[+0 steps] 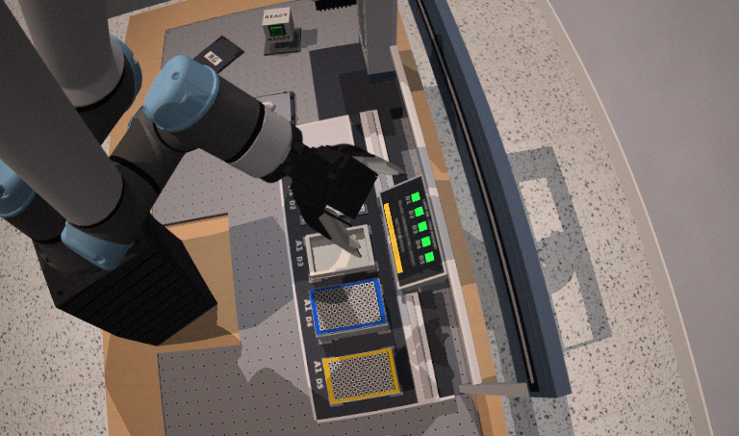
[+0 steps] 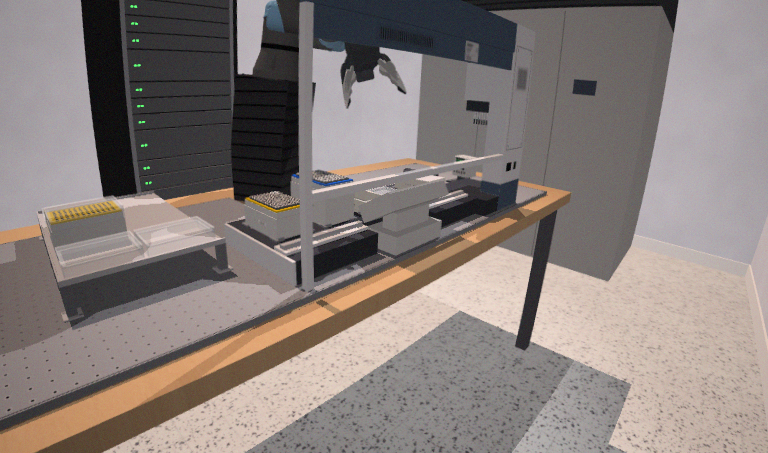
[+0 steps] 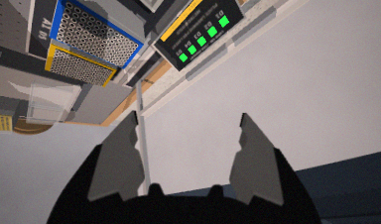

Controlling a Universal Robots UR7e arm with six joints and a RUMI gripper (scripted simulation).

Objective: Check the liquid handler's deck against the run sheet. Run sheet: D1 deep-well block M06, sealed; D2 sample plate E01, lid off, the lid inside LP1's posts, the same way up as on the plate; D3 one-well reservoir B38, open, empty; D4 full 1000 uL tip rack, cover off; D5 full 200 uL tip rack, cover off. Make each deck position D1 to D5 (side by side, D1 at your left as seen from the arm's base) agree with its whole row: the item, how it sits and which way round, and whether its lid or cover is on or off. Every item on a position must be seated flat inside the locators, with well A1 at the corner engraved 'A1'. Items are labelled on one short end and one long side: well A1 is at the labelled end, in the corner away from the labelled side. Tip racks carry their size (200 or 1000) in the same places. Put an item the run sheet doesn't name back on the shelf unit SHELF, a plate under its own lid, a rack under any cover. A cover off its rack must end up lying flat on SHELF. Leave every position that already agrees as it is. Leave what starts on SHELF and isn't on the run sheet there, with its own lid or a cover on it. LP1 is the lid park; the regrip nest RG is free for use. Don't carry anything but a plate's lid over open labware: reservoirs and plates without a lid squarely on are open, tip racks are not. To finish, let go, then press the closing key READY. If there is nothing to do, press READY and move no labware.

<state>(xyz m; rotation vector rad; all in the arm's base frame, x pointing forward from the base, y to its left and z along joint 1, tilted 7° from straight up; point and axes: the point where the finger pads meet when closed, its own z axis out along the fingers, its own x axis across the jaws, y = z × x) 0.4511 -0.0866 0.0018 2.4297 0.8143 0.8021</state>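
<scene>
Gripper (image 1: 364, 201): fingers spread, holding nothing, hanging high over the deck at frame centre.
Status panel (image 1: 418, 230): five lamps, all green.
D3 reservoir (image 1: 340, 257): open, pale inside, seated below the gripper.
D4 rack (image 1: 347, 306): blue-rimmed, uncovered, tips full.
D5 rack (image 1: 360, 375): yellow-rimmed, uncovered.
D1, D2: hidden by arm.
Remaining, by judgement: press READY key (image 1: 277, 31), upper left.
</scene>
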